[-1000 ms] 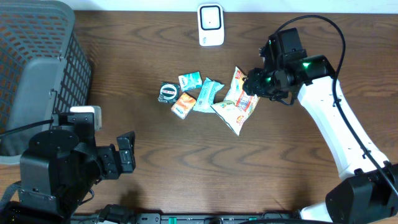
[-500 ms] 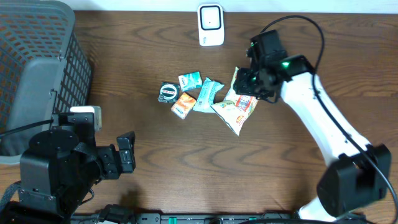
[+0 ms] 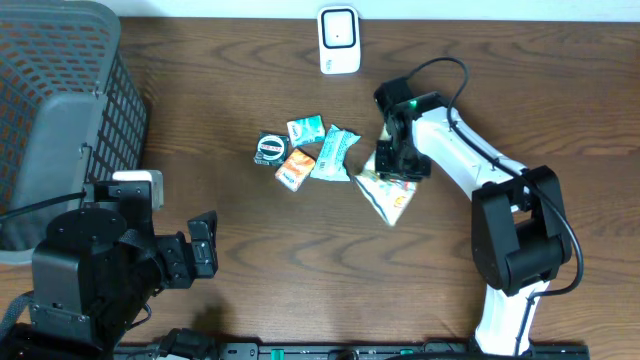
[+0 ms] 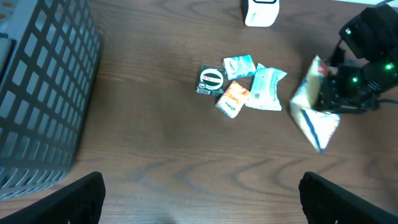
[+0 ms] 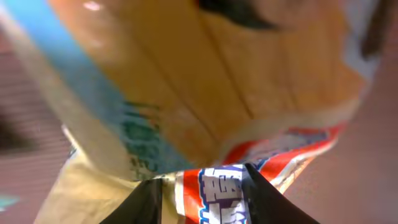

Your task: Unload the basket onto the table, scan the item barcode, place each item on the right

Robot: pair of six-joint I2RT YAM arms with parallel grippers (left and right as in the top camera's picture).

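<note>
The right gripper (image 3: 396, 158) has come in from the snack bag's right edge and now sits over its upper half, its arm folded in close where a second ago it stretched out to the right. Its jaws have narrowed to a partial gap and pinch the snack bag (image 3: 391, 195). In the right wrist view the bag's red-and-blue printed edge (image 5: 211, 186) fills the space between the two dark fingertips (image 5: 140, 204). The bag lay flat and spread out before; now it is bunched narrower, and the left wrist view shows one side tipped up off the table (image 3: 300, 260). That close view is blurred, so the bag's print cannot be read, and from overhead the gripper covers the bag's top. The bag is right of four small packets, which have not shifted: a pale blue one (image 3: 334, 152), an orange one (image 3: 295, 168), a teal one (image 3: 306, 128) and a square dark green one with a round white logo (image 3: 270, 148). The white scanner (image 3: 339, 40) stands at the far edge, well apart. The left gripper (image 4: 200, 183) stays spread wide, holding nothing, beside the grey basket (image 3: 60, 100).
</note>
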